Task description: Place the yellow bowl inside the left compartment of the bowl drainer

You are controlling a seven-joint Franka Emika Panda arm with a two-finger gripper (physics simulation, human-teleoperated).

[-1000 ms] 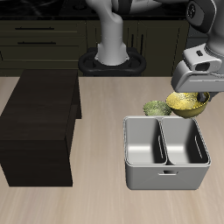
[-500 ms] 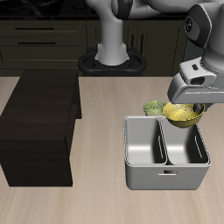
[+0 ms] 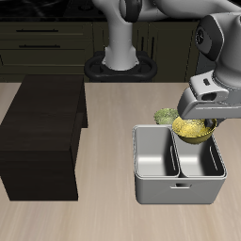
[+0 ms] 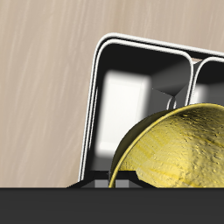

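Two wells sit side by side in the bowl drainer, a grey bin at the lower right of the exterior frame, and the yellow bowl hangs in the gripper over the back rim of the well nearer the frame's right edge. The jaws pinch the bowl's rim, judging by how it hangs beneath the hand; the fingers themselves are mostly hidden. In the wrist view the bowl fills much of the frame, with the drainer's rim and both wells beyond it.

To do this step well, I would centre the bowl over the chosen well, clear of the middle divider and back rim, then lower it before letting go. An olive-green bowl rests just behind the drainer; avoid it. No brands, labels or writing are readable anywhere.
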